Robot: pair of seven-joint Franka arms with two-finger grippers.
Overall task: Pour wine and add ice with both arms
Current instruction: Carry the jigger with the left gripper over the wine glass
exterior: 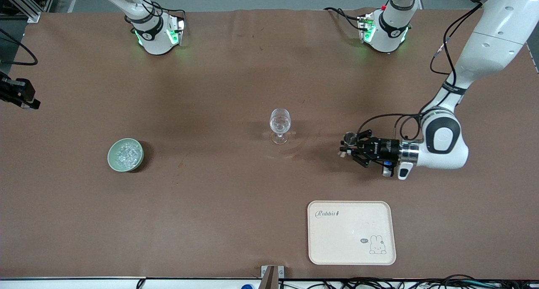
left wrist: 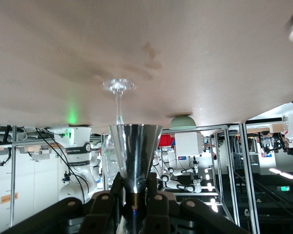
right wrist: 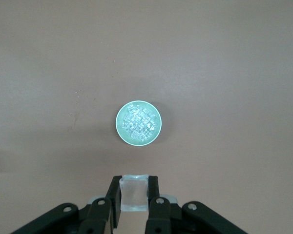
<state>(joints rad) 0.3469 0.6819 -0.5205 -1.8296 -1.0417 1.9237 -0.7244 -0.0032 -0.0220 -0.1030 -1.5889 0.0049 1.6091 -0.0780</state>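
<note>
One ice cube shows only in right fingers.

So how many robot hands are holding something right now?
2. The left gripper, beside the wine glass, holds a small metal cup. The right gripper, above the green bowl, holds one ice cube.

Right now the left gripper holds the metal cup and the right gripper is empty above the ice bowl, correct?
Not quite. The right gripper is shut on an ice cube above the bowl, as the right wrist view shows. The left gripper does hold the metal cup.
</note>
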